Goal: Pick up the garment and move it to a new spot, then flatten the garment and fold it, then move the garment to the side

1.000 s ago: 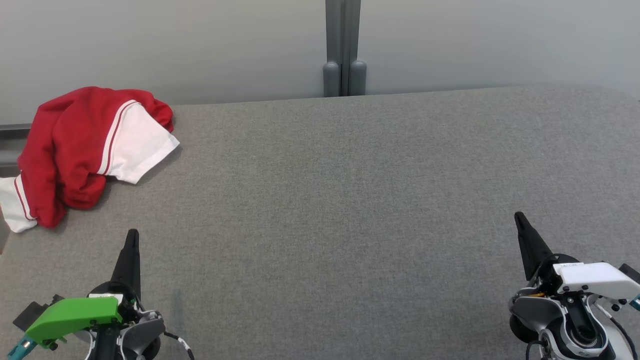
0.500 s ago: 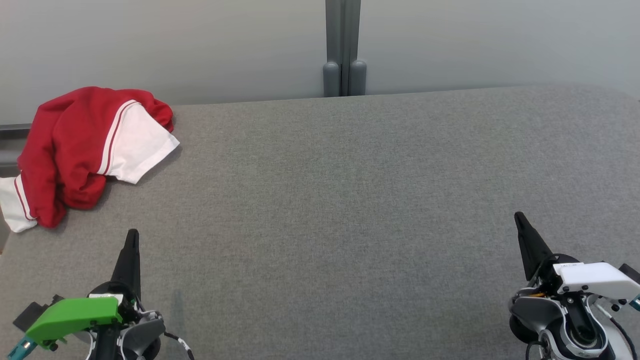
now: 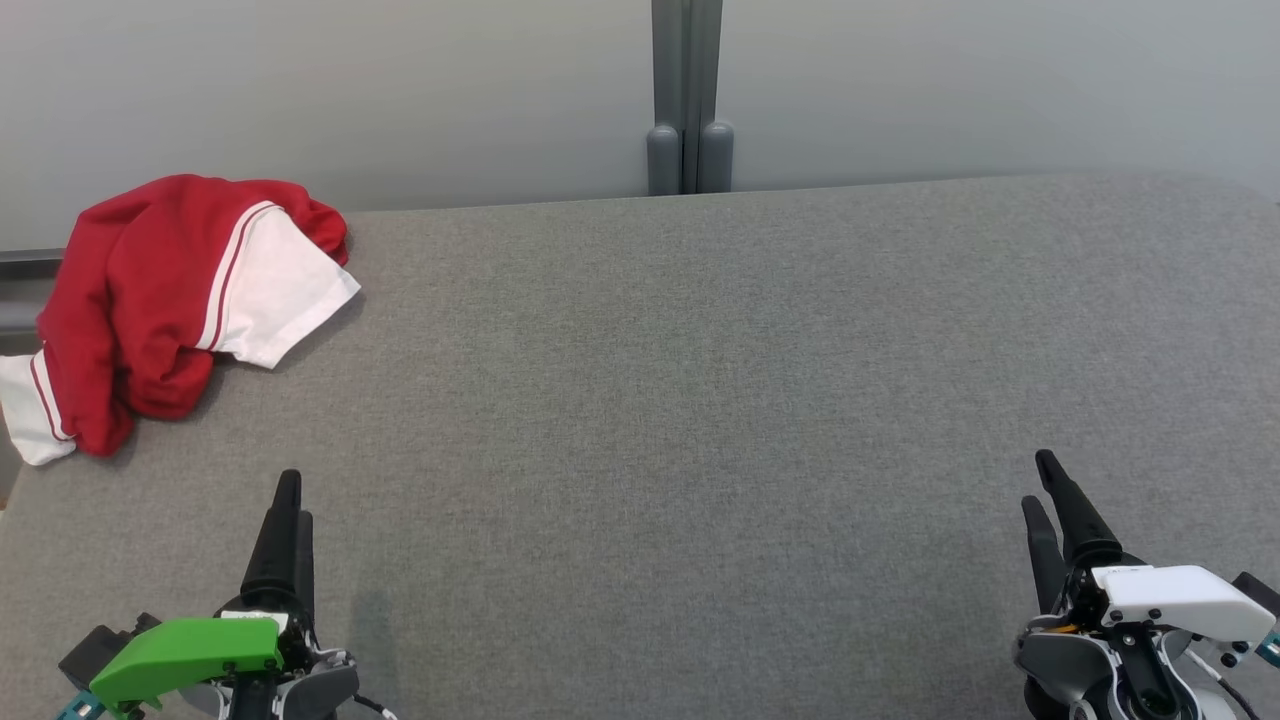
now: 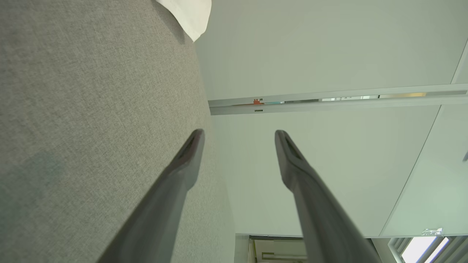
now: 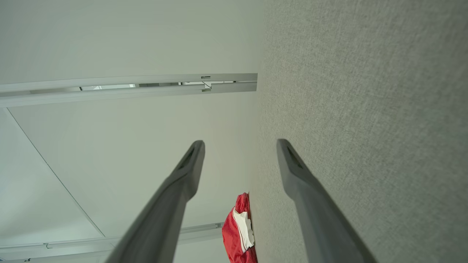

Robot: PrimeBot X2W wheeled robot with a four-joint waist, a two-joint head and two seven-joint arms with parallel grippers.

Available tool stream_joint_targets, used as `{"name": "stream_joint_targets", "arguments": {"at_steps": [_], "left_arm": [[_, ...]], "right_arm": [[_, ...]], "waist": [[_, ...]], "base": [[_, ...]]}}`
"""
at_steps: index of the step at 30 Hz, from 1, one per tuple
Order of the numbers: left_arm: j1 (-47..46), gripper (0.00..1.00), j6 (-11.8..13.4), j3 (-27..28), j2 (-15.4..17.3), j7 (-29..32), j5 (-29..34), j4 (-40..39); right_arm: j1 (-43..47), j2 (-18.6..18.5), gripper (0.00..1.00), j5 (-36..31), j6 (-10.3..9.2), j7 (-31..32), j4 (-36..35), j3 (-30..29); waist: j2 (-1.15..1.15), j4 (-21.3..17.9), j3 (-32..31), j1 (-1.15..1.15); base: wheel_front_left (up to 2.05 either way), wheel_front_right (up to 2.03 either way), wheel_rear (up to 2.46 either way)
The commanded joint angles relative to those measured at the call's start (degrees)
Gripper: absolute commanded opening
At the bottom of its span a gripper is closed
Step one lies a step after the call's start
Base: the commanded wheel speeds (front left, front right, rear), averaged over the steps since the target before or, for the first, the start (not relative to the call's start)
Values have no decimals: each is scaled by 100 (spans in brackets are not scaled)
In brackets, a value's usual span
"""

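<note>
The garment (image 3: 170,300), red with white sleeves and striped trim, lies crumpled at the far left corner of the grey fabric table (image 3: 700,400), partly over the left edge. It also shows small and distant in the right wrist view as the garment (image 5: 239,230), and a white corner of the garment (image 4: 188,14) peeks in at the top of the left wrist view. My left gripper (image 3: 293,495) (image 4: 238,133) hovers at the near left, open and empty, well short of the cloth. At the near right, my right gripper (image 3: 1038,478) (image 5: 240,142) is open and empty too.
A pale partition wall with a grey post (image 3: 687,100) runs along the table's far edge. The table's left edge lies just beside the garment. Broad grey tabletop stretches between the two grippers and across the right side.
Both grippers have gone from shut to open. Both have drawn back a little toward the near edge in the head view. The garment has not moved.
</note>
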Motion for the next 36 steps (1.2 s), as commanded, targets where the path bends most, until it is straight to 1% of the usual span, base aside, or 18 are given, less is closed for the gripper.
{"name": "stream_joint_targets", "arguments": {"at_steps": [1,5,9,13,17,21,26,30,36], "left_arm": [[-17,100,18,-42,25,-65,165,-144],[-2,100,81,-151,28,-169,501,-243],[7,100,181,-268,31,-268,909,-358],[24,100,280,-389,34,-363,1384,-486],[56,100,372,-517,37,-454,1851,-592],[91,100,456,-650,39,-542,2286,-672],[149,100,566,-748,43,-648,2812,-737],[181,100,602,-846,45,-729,3309,-737],[221,100,714,-897,49,-844,3871,-745]], "right_arm": [[-29,-24,100,-167,1,-70,-126,-17],[-11,-27,100,-547,1,-174,-201,-79],[25,-29,100,-1098,2,-273,-352,-91],[78,-32,100,-1527,2,-369,-490,-30],[139,-34,100,-2126,2,-460,-635,77],[227,-36,100,-2452,2,-549,-663,143],[300,-39,100,-3093,2,-656,-729,206],[347,-41,100,-3601,2,-732,-780,245],[384,-44,100,-4238,2,-848,-786,224]], "waist": [[0,1,-3,0],[0,5,-10,0],[0,10,-15,0],[0,14,-22,0],[0,16,-30,0],[0,20,-40,0],[0,22,-51,0],[0,25,-54,0],[0,30,-62,0]], "base": [[0,0,0],[0,0,0],[0,0,0],[0,0,0],[0,0,0],[0,0,0],[0,0,0],[0,0,0],[0,0,0]]}}
